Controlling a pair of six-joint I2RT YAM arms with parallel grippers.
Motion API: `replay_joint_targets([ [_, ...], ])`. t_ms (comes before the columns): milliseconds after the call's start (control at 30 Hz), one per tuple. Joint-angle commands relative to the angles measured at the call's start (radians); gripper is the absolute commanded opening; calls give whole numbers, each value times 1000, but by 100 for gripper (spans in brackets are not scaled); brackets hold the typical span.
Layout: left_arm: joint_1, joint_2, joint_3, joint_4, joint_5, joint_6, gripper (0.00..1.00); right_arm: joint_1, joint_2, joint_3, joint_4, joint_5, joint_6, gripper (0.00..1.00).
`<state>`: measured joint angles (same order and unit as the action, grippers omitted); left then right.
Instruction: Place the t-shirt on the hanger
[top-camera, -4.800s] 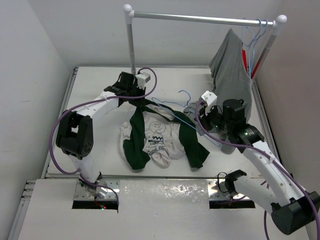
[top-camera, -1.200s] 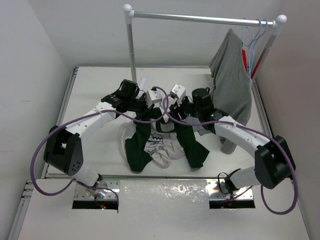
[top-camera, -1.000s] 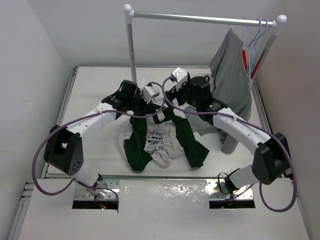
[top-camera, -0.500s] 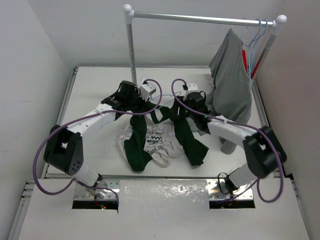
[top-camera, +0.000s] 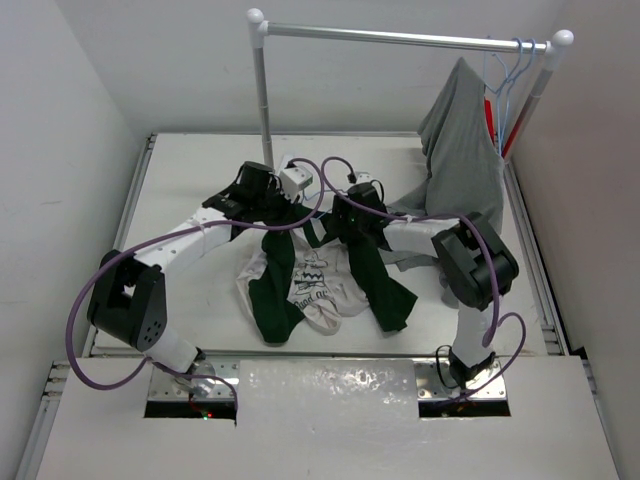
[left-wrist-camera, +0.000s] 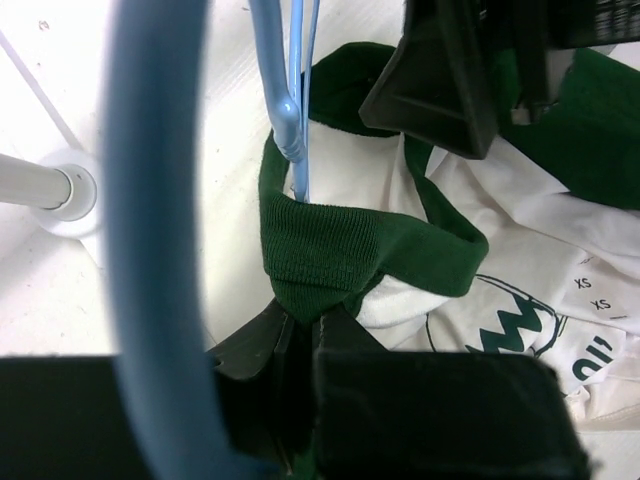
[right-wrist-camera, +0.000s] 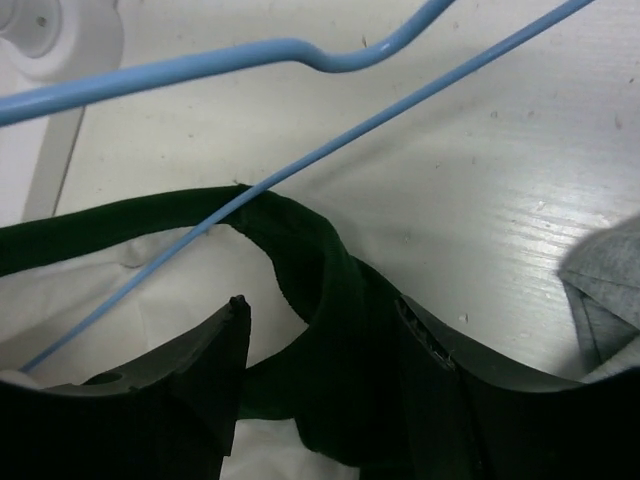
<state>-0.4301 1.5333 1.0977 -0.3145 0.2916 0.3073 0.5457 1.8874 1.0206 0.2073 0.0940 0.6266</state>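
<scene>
Your right arm swung in from beside the grey shirt (top-camera: 465, 150). The right claw (right-wrist-camera: 320, 312) opened and began closing around the t-shirt (top-camera: 312, 285) collar. The left claw (left-wrist-camera: 315, 322) pinched that collar tight, just below where the hanger (left-wrist-camera: 296, 95) wire entered the neck. I judged threading underway. The rail post base (left-wrist-camera: 62, 190) stood close left of the left claw. Grey cloth lay just right of the right claw, and open bench (top-camera: 190, 165) beyond both.

Left arm (top-camera: 190, 235), right arm (top-camera: 415, 237) — white links, black joints, purple looping cables (top-camera: 68, 330); left pincer (left-wrist-camera: 310, 322) black.
</scene>
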Motion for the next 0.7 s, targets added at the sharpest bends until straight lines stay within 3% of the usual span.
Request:
replay_joint_targets([
  [0,11,-28,-1,51,6,-16,0,5,33,53,6,-28,45,58],
  [67,14,-44,-5,57,3,-16,0,3,35,17,6,-34,56,60],
  [100,14,-48,-6,57,3,-16,0,3,26,-8,20,-27,62,54],
  [133,16,-50,-4,57,9,-16,0,2,3,-33,55,-22,67,45],
  [167,17,-52,2,52,12,-20,0,0,-8,-65,58,-7,73,23],
  [200,19,-52,7,46,17,-20,0,-3,-20,-74,50,1,70,12],
  [267,42,-56,16,17,73,4,0,-21,-74,-103,23,21,50,0],
  [467,108,-90,54,-188,201,200,0,-214,-226,-221,7,46,56,0],
  [667,100,-96,18,-337,196,390,0,-248,-255,-149,-164,211,-47,0],
])
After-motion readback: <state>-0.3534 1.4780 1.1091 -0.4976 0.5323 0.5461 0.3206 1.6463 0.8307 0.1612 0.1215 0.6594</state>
